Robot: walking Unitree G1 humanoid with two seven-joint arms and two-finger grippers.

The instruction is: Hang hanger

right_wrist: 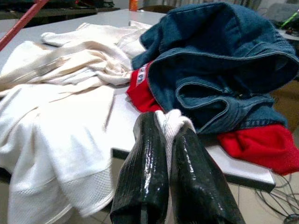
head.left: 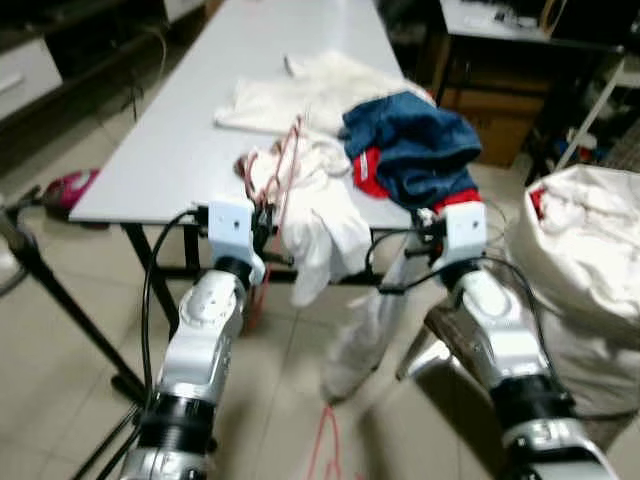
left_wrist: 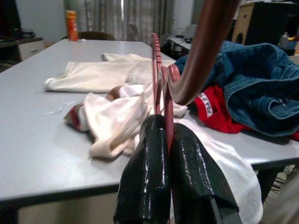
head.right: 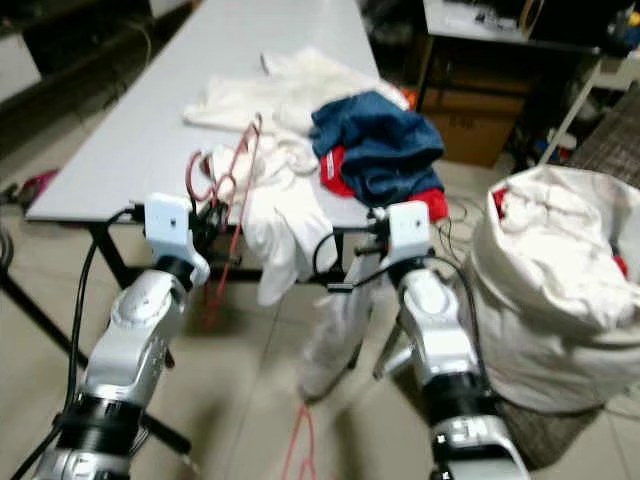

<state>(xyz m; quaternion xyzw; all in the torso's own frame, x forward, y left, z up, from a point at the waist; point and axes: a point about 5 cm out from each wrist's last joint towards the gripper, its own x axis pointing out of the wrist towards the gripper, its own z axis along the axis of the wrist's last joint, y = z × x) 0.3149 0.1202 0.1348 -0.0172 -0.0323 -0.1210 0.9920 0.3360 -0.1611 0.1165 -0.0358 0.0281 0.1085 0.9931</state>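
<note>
while left tool (left_wrist: 167, 140) pinches red hanger (left_wrist: 161, 88), right tool (right_wrist: 168, 135) grips white cloth (right_wrist: 170, 122), jeans (head.left: 415, 140) beside

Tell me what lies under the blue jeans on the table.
A red garment sticks out from under the jeans at their near edge, on the table. How far it runs beneath, or whether anything else lies there, is covered.

Hardly anything here can be read. The red garment (left_wrist: 212, 112) lying on the tabletop (left_wrist: 42, 140) beside the blue denim (left_wrist: 261, 84) carries a small white patch with dark lettering, but the letters are too blurred to make out. An orange canister (left_wrist: 71, 25) at the far end of the tabletop has printing on it that is too small to read.
</note>
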